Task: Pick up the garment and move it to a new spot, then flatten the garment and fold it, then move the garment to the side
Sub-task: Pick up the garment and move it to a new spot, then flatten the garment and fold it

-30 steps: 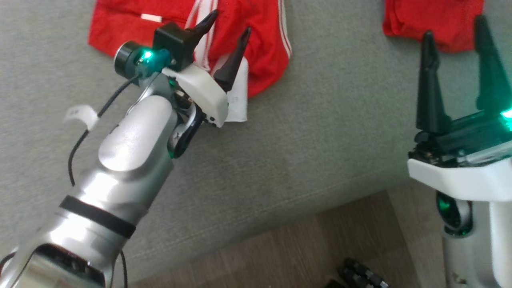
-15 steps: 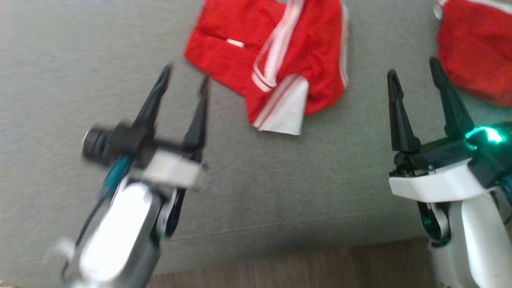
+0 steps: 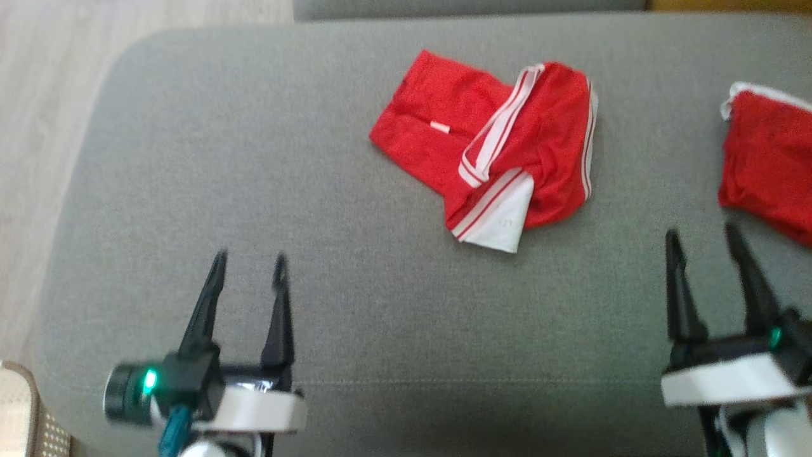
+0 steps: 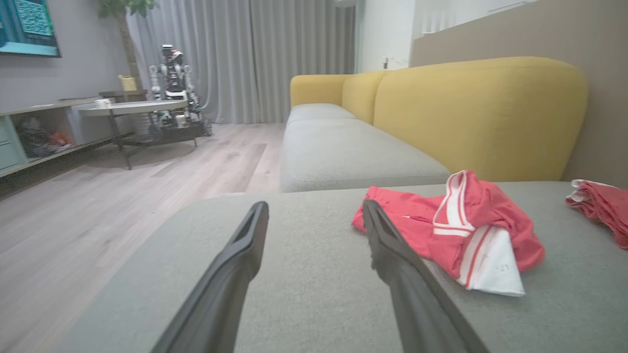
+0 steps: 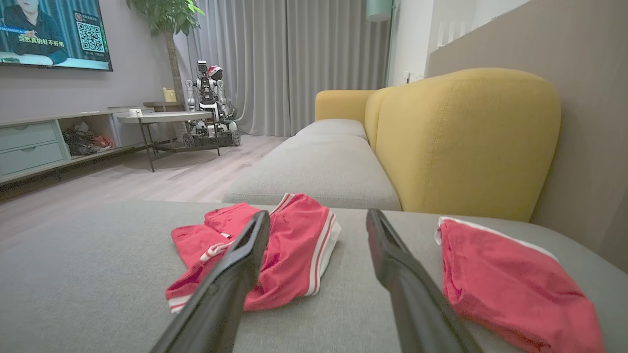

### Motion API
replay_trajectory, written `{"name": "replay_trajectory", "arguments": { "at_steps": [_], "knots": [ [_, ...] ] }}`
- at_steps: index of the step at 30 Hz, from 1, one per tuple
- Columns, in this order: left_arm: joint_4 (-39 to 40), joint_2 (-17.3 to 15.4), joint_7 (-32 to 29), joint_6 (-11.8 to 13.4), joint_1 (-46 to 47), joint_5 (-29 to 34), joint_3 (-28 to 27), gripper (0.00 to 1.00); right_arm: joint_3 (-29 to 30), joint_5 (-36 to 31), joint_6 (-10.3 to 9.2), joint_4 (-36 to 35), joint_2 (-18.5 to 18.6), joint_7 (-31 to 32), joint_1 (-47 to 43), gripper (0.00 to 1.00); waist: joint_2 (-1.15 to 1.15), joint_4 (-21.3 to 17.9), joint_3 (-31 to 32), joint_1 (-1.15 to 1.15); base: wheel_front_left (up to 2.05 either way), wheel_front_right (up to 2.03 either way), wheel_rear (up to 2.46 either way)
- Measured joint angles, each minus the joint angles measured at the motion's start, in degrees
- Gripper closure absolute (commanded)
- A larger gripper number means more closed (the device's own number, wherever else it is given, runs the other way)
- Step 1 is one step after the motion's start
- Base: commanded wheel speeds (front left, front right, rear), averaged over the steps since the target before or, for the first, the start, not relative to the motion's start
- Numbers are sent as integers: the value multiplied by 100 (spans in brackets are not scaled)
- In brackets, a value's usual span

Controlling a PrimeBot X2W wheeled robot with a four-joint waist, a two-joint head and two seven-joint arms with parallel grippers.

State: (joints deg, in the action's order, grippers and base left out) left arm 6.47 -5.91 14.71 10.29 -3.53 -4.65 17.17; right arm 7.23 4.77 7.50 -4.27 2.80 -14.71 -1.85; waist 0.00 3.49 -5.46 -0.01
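floor: pale wood-plank floor (image 3: 38, 95) runs down the left edge of the head view, past the rounded corner of the cushion.
left claw: left claw (image 3: 250, 255) sits at the lower left, above the near part of the cushion. Its two long dark fingers are spread wide with nothing between them and no cloth touching them. There's a green light glowing on the side of its wrist.
cushion: a big grey fabric sofa cushion (image 3: 317, 190) carries everything, and it's bare between the left claw and the clothes.
garment: the red garment with white stripes (image 3: 488, 149) lies crumpled on the far middle of the cushion, well apart from both claws. One part is folded over itself and a white flap (image 3: 501, 225) pokes out at its near edge. In the left wrist view it's off to the right of the fingers, flat-ish and lumpy.
right claw: right claw (image 3: 701, 230) is at the lower right with its fingers spread just like the other one, and it's empty too. In its own wrist view the striped garment sits behind the left finger.
second cloth: a plain red cloth with a white edge (image 3: 764, 165) lies at the right edge, near the right claw's tips, though I can't tell if it touches them.
background: a yellow sofa backrest (image 5: 466, 137) stands behind the cushion, with grey curtains further back.
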Motion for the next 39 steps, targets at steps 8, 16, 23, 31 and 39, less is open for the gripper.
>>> {"name": "replay_trajectory", "arguments": {
  "at_steps": [8, 16, 23, 31, 39],
  "knots": [
    [-71, 107, 0, 29, -493, 157, -174, 0, -51, 83, 0, 92, -45, 0, -349, 0, 0, -10, 381, 0, 0, 0, 0],
    [-92, 152, 0, -79, -490, 214, -263, 0, -129, 83, 0, 91, -45, 0, -347, 0, 0, 34, 329, 0, 0, 0, 0],
    [-133, 194, 0, -123, -489, 255, -283, 0, -137, 83, 0, 103, -45, 0, -347, 0, 0, 73, 332, 0, 0, 0, 0],
    [-204, 231, 0, -131, -467, 255, -305, 0, -163, 132, 0, 127, -45, 0, -347, 0, 0, 70, 359, 0, 0, 0, 0],
    [-558, 234, 0, -616, -175, 257, -105, 0, -167, 168, 0, 113, -45, 0, -326, 0, 0, 48, 122, 0, 0, 0, 0]
  ]
}}
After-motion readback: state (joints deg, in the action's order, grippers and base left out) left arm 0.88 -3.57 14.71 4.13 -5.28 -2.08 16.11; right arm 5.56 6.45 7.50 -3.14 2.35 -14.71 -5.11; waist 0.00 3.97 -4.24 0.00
